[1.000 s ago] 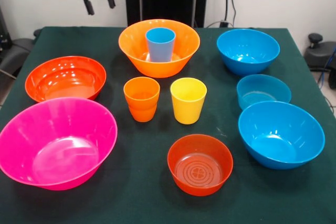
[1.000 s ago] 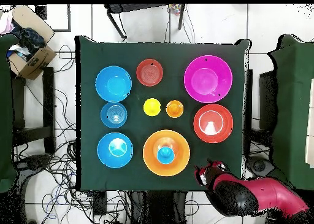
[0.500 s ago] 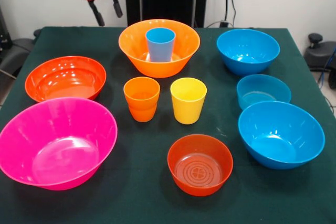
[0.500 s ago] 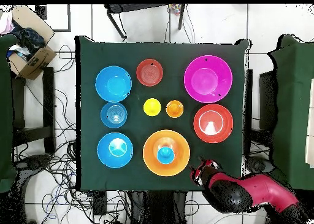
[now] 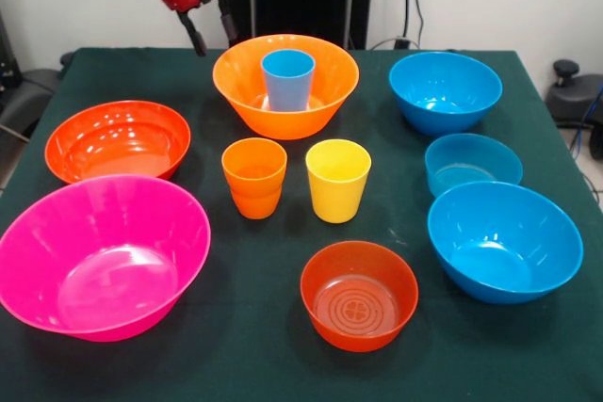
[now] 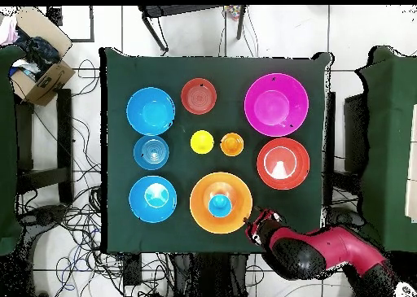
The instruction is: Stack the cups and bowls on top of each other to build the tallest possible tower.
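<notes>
the pincer (image 5: 212,28) hangs above the far edge of the surface (image 5: 283,364), just beside the big orange bowl (image 5: 285,85), its two dark fingers (image 5: 197,35) spread apart and gripping nothing. the arm above it is cut off by the top of the front view; in the overhead view its red and black bulk hides the surface's edge next to that bowl.

the blue cup (image 5: 287,79) stands upright inside the big orange bowl, its side seen over the bowl's near rim. the orange cup (image 5: 254,177) and yellow cup (image 5: 337,179) stand side by side on the cloth, apart from each other, between the big orange bowl and a small red-orange bowl (image 5: 359,295).

the pink bowl (image 5: 99,254) sits at one side, just beside a narrower red-orange bowl (image 5: 117,141). on the other side two larger blue bowls (image 5: 504,241) flank the small shallow blue bowl (image 5: 472,163).

the small red-orange bowl has a moulded ring pattern on its bottom; no writing can be read anywhere.
</notes>
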